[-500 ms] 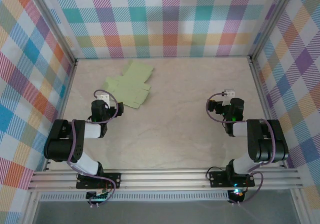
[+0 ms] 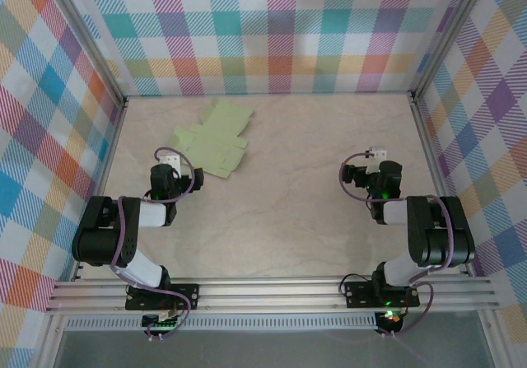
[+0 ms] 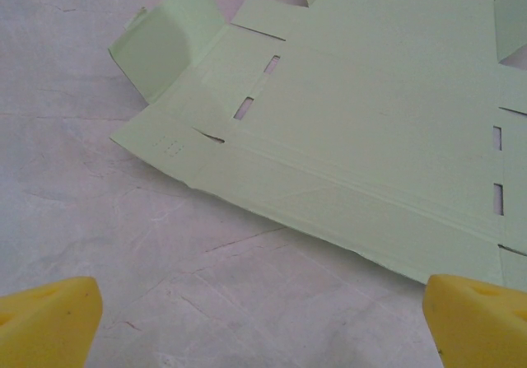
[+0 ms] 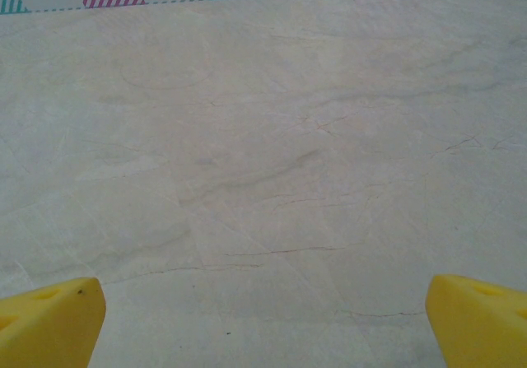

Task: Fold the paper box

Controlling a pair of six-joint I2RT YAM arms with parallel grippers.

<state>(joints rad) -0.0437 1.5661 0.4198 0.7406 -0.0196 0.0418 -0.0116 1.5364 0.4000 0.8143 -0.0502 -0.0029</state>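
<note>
Plaid walls (image 2: 272, 30) in many colours close in three sides of a pale, marble-patterned table (image 2: 288, 228), and an aluminium rail (image 2: 272, 292) runs along its near edge. The left arm (image 2: 111, 238) and the right arm (image 2: 436, 238) are bolted to that rail, both folded low with their wrists pointing toward the far wall. The box (image 2: 216, 140) lies in the far-left part of the table as a flat, unfolded light-green cut-out with several flaps, just beyond the left arm's wrist and well apart from the right arm. In the left wrist view the left gripper (image 3: 263, 323) hovers over bare table just short of the sheet's near edge, jaws spread wide and holding nothing. Its yellow fingertips (image 3: 49, 319) sit at the two bottom corners, clear of the card. The right gripper (image 4: 263, 323) is likewise spread wide and empty over bare table, its yellow pads (image 4: 478, 319) far apart. On the sheet, one flap (image 3: 169, 43) at the far left looks slightly lifted, and small slots (image 3: 244, 107) are cut beside the crease lines.
</note>
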